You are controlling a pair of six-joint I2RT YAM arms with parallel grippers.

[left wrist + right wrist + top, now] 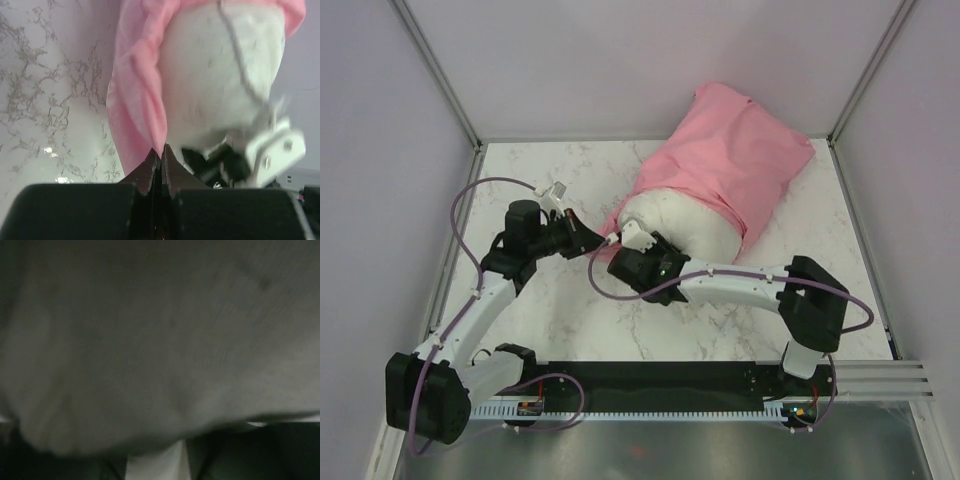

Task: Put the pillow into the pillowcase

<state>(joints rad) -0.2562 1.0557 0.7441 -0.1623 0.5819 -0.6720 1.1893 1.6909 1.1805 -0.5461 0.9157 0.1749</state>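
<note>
The pink pillowcase (pixel 730 160) lies at the back right of the table with the white pillow (pixel 685 225) mostly inside, its puffy near end sticking out of the mouth. My left gripper (pixel 603 240) is shut on the pillowcase's left mouth edge; the left wrist view shows the jaws (pixel 161 150) pinching a pink fold (pixel 137 100) beside the pillow (pixel 215 75). My right gripper (pixel 632 238) presses into the pillow's exposed end. In the right wrist view the pillow (pixel 160 340) fills the frame and covers the fingertips; the finger bases (pixel 156 462) stand apart.
The marble table top (pixel 550 310) is fenced by grey walls on the left, back and right. A black rail (pixel 670 385) with both arm bases runs along the near edge. Purple cables loop beside each arm.
</note>
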